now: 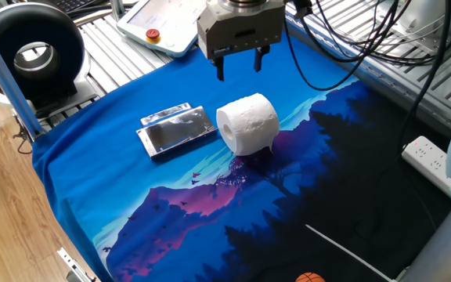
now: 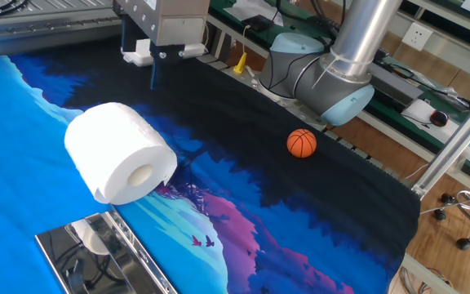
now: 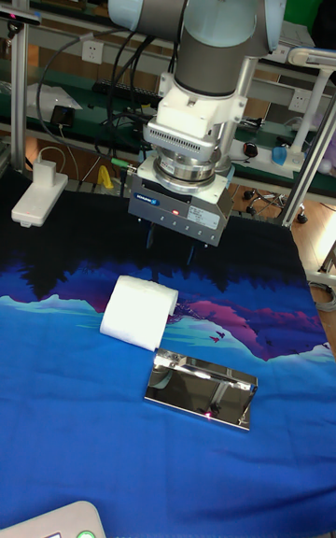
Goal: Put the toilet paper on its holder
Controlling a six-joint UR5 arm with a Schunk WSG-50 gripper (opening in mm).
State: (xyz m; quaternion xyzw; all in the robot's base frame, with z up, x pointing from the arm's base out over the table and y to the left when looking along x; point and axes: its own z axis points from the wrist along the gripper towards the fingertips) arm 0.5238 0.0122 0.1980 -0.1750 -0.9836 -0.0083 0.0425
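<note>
Your claw (image 1: 239, 68) hangs in the air with its two fingers (image 1: 220, 72) spread apart and nothing between them. The toilet paper (image 1: 247, 124) lies on its side on the worktop (image 1: 92, 180) below the claw and a little toward the fixed camera, not touching it. The holder (image 1: 176, 130) lies flat just beside the roll, farther from the claw, its mirror face up. Off to the claw's far side, an orange ball (image 2: 301, 143) sits well apart on the dark cloth.
</note>
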